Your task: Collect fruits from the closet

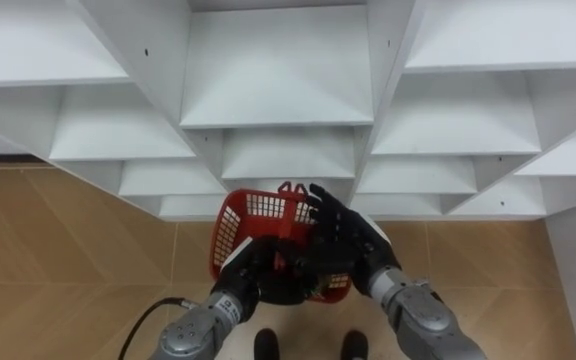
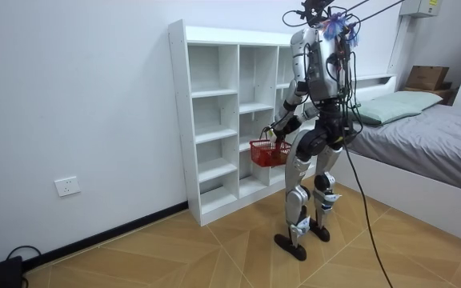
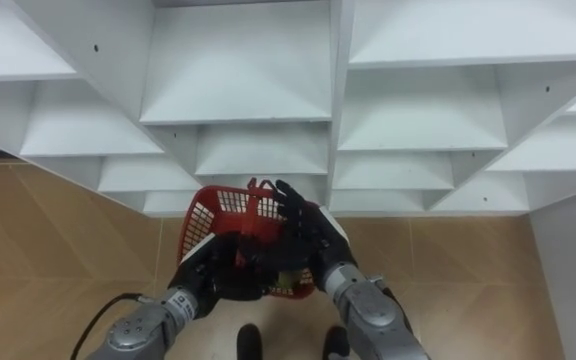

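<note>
I stand close to a white open closet [image 1: 278,110], whose compartments look bare from above. A red mesh basket [image 1: 240,226] hangs in front of my waist, seen in the room view as the basket [image 2: 264,152] level with a lower shelf. My left hand [image 1: 256,272] is curled around the basket's handle and carries it. Over the basket's right side lies my right hand [image 1: 340,232] with its fingers straight and spread. Both hands hide most of the basket's inside. A small pale green patch [image 1: 315,291] shows under them, and I cannot tell what it is.
Wooden floor lies below the closet [image 2: 214,120] and around my feet. In the room view a bed [image 2: 438,132] stands just behind me, with a cardboard box [image 2: 427,77] at its head. A white wall runs along the room view's left.
</note>
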Robot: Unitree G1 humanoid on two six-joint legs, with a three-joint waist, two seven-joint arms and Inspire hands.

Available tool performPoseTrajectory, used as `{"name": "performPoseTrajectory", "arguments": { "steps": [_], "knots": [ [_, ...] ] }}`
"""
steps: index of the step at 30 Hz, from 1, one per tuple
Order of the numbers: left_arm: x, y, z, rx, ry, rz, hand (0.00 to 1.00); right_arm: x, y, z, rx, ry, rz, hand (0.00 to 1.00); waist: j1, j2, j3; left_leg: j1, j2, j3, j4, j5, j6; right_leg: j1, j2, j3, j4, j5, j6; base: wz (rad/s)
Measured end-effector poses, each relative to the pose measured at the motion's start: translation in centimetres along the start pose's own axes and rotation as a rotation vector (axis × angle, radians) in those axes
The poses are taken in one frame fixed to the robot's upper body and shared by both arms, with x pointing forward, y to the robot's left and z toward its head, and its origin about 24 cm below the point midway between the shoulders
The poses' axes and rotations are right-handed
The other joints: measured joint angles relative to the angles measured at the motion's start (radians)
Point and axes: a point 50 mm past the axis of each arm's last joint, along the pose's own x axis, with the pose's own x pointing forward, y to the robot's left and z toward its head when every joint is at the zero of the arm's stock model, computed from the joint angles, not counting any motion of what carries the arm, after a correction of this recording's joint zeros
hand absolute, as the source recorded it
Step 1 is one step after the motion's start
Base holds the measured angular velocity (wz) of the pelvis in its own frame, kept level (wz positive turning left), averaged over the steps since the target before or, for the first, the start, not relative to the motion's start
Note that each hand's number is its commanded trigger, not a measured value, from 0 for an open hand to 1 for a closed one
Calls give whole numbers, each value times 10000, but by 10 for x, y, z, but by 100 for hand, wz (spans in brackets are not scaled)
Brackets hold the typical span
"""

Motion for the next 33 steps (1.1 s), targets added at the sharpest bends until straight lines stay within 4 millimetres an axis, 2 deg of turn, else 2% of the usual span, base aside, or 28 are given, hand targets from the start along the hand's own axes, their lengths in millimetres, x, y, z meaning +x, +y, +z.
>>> {"name": "performPoseTrajectory", "arguments": {
  "steps": [9,16,21,26,33],
  "knots": [
    [0,1,0,83,14,5,100,0,1,-1,-28,50,216,0,22,1,-1,-10,-2,-41,15,0,0,15,-2,-18,9,0,0,0],
    [-3,9,-2,1014,249,428,100,-7,-4,-12,-330,506,70,0,-10,0,0,79,-4,-42,3,0,0,106,15,23,-13,8,4,0],
    [-8,16,-19,1713,1040,853,100,-14,-11,-31,-271,1342,-187,0,0,-5,4,267,-12,-16,-20,0,0,266,43,41,-21,6,10,-1],
    [-24,40,-38,2346,1943,1520,100,-25,-25,-42,-1075,1959,-485,0,-19,-10,9,600,0,-21,-151,-2,-3,597,124,110,-211,14,30,0],
    [-43,59,-64,1984,3106,2278,100,-38,-40,-56,-1019,2557,-1136,0,-129,-47,0,957,-17,-32,-330,-2,-1,998,149,107,-381,76,81,0]
  ]
}}
